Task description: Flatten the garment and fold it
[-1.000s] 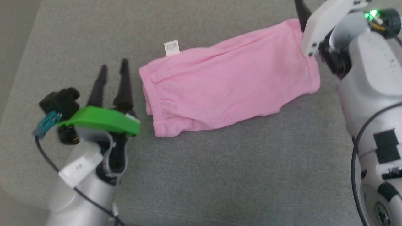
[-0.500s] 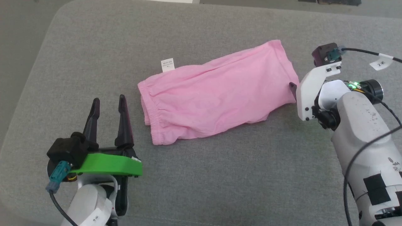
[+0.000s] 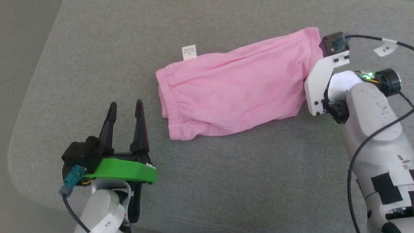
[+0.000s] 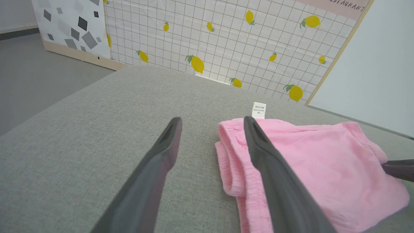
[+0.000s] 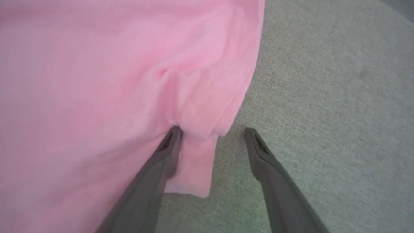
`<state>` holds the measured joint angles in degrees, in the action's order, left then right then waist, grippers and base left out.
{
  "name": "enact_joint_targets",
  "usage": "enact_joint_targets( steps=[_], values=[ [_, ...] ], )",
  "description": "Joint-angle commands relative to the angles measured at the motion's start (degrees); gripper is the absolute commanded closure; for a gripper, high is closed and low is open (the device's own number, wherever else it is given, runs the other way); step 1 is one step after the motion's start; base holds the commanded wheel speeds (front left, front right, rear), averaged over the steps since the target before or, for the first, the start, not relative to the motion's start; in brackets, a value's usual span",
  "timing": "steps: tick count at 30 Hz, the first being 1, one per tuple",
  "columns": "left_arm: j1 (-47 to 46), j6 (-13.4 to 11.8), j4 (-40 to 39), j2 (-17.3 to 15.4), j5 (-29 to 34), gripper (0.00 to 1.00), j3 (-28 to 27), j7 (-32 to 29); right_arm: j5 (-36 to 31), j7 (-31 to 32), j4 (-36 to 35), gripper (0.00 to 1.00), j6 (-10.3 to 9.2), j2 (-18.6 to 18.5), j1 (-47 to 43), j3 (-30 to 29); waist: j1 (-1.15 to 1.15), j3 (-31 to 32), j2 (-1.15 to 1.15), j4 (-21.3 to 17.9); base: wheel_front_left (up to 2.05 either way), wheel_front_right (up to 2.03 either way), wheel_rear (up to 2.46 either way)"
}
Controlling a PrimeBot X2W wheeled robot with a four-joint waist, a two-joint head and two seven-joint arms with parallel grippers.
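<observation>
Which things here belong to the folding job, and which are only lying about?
For the job: pink garment with white care tag; left gripper, open; right gripper, open at the garment's edge.
Only around: grey cushion underneath; lemon-print wall panel; grey floor.

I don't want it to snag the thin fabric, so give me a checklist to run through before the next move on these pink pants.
1. Left claw open and empty: ok, it sits beside the garment at the gathered end.
2. Right claw open: ok, it straddles the garment's opposite edge.
3. Fabric pinched by the right claw: not ok, the jaws stand apart.
4. Garment flat: not ok, it is wrinkled and puckers at one of the right claw's fingers.
5. Garment wholly on the grey cushion: ok.
6. That finger lies over the fabric, not under a layer: cannot tell.
</observation>
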<state>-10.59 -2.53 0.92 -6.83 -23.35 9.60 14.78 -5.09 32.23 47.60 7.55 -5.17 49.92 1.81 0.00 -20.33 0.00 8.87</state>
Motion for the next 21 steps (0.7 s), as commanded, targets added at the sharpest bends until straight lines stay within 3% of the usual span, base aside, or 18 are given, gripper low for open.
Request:
enact_joint_targets(
  steps=[1,2,3,4,9,12,15,16,17,21],
  values=[
    [-0.79,0.49,0.46,0.43,0.34,0.0,-0.43,0.21,-0.34,1.25,1.09,0.0,-0.06,0.25,-0.94,0.37,0.0,-0.62,0.0,0.68,0.0,0.0,0.0],
    [-0.75,0.79,0.96,0.62,0.33,0.0,-0.44,0.21,-0.23,1.71,1.11,0.53,-0.06,0.21,-0.97,0.34,0.0,-0.56,0.0,0.75,0.0,0.0,0.0],
    [-0.75,0.99,1.27,0.75,0.4,0.0,-0.47,0.21,-0.09,1.85,1.0,0.8,-0.06,0.14,-0.97,0.32,0.0,-0.49,0.0,0.78,0.0,0.0,0.0],
    [-0.76,1.21,1.58,0.89,0.5,0.0,-0.54,0.21,0.1,1.74,0.72,1.0,-0.06,0.04,-0.95,0.42,0.0,-0.35,0.0,0.8,0.0,0.0,0.0],
    [-0.88,2.21,4.2,1.24,-0.79,0.0,-0.12,-0.96,1.64,0.89,-0.42,1.0,-0.06,-0.2,-1.31,0.47,0.0,0.91,0.0,0.27,0.0,0.0,0.0],
    [-1.74,1.84,4.5,1.64,-2.52,0.0,0.72,-5.7,2.56,0.63,-1.06,1.0,-0.06,-0.39,-1.66,0.67,0.0,1.77,0.0,-0.1,0.0,0.0,0.0],
    [-2.74,0.16,3.91,2.11,-4.38,0.0,2.56,-14.88,3.25,0.41,-1.87,1.0,-0.06,-0.59,-2.02,0.84,0.0,2.25,0.0,-0.32,0.0,0.0,0.0],
    [-3.68,-1.97,3.42,2.16,-5.29,0.0,3.82,-22.67,3.59,0.19,-2.55,1.0,-0.06,-0.73,-2.15,0.99,0.0,2.29,0.0,-0.45,0.0,0.0,0.0],
    [-4.52,-3.07,2.84,2.2,-5.64,0.0,4.27,-26.27,3.71,0.21,-2.88,1.0,-0.06,-0.87,-2.19,1.06,0.0,2.16,0.0,-0.44,0.0,0.0,0.0],
    [-8.15,-5.91,3.07,1.64,-5.59,0.0,5.38,-35.27,4.31,0.59,-3.99,1.0,-0.06,-1.04,-2.1,1.33,0.0,1.41,0.0,-0.6,0.0,0.0,0.0]
  ],
)
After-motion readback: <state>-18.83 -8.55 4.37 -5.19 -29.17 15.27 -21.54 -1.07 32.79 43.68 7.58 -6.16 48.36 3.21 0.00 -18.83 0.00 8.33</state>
